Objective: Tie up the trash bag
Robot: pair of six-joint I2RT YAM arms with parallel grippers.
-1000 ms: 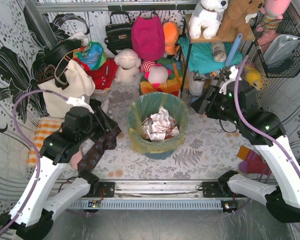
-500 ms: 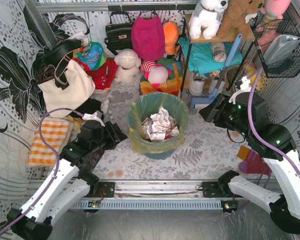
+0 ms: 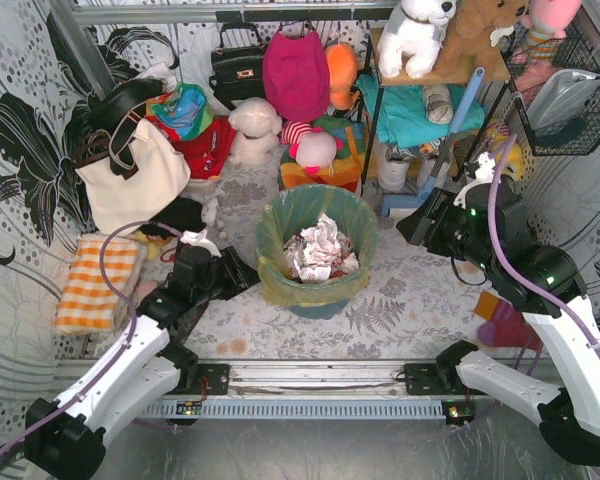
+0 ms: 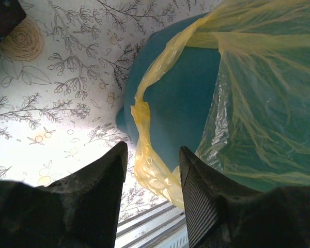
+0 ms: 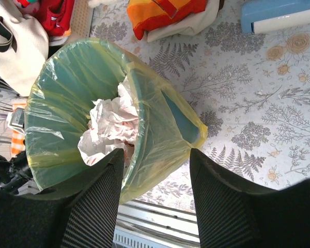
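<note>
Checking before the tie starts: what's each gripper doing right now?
Left gripper: open, jaws either side of an edge of the trash bag.
Right gripper: open, holding nothing.

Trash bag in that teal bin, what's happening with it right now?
Two robot arms are setting up to tie the trash bag, which lines the teal bin with crumpled paper inside. The left gripper is open with the bag's rolled edge between its fingers. The right gripper is open beside the bin, holding nothing.

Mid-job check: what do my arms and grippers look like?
The left arm and right arm have white shells with black joints; a purple cable loops along each. The left gripper and right gripper are black, fingers ribbed inside.
</note>
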